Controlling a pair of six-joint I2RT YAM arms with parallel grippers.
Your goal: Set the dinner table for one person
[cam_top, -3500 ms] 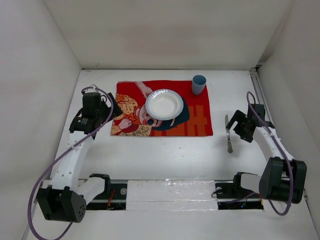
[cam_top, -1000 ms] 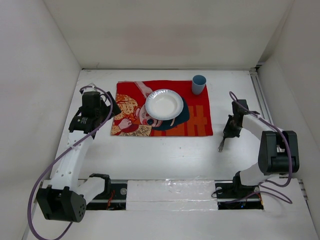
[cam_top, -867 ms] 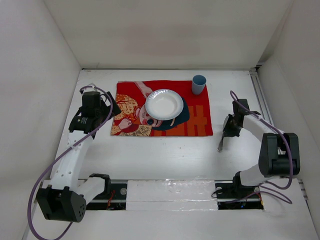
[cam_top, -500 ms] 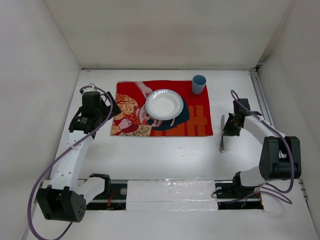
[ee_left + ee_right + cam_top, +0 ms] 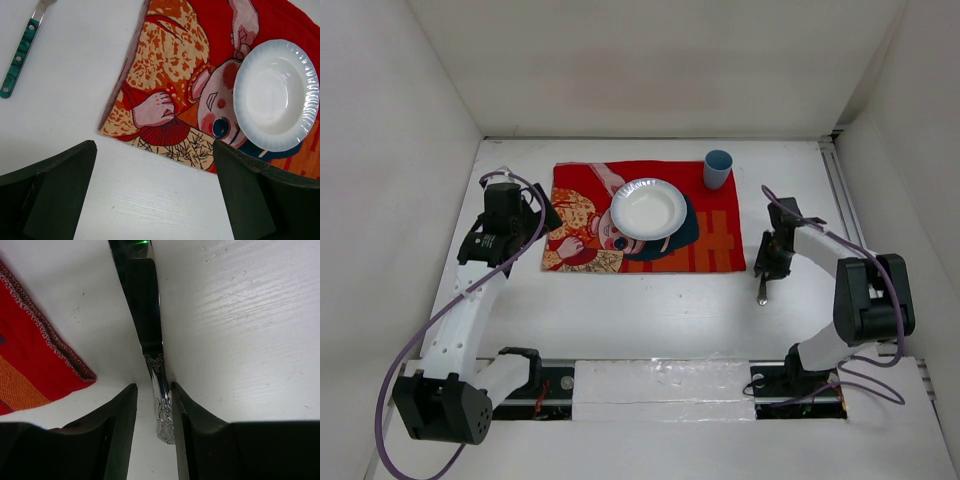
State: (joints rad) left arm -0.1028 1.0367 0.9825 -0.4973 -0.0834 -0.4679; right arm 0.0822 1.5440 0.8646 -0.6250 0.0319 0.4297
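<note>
A silver knife (image 5: 148, 335) lies on the white dinner table (image 5: 650, 310), just right of the red placemat (image 5: 720, 240). My right gripper (image 5: 153, 390) straddles its ornate handle, jaws slightly apart. The right finger (image 5: 190, 415) touches the handle and a gap shows on the left side. From above, the right gripper (image 5: 772, 255) hides most of the knife (image 5: 762, 290). A white paper plate (image 5: 648, 208) sits on the placemat and a blue cup (image 5: 718, 168) stands at its far right corner. My left gripper (image 5: 154, 150) hangs wide open over bare table by the placemat's (image 5: 165, 75) near left corner.
A fork with a green handle (image 5: 20, 55) lies on the table left of the placemat, seen in the left wrist view. White walls close in the table on three sides. The arm bases stand along the near edge (image 5: 650, 385).
The right gripper came down to the table and moved the knife left toward the placemat, and its jaws have partly closed around the handle. The left arm has not moved.
</note>
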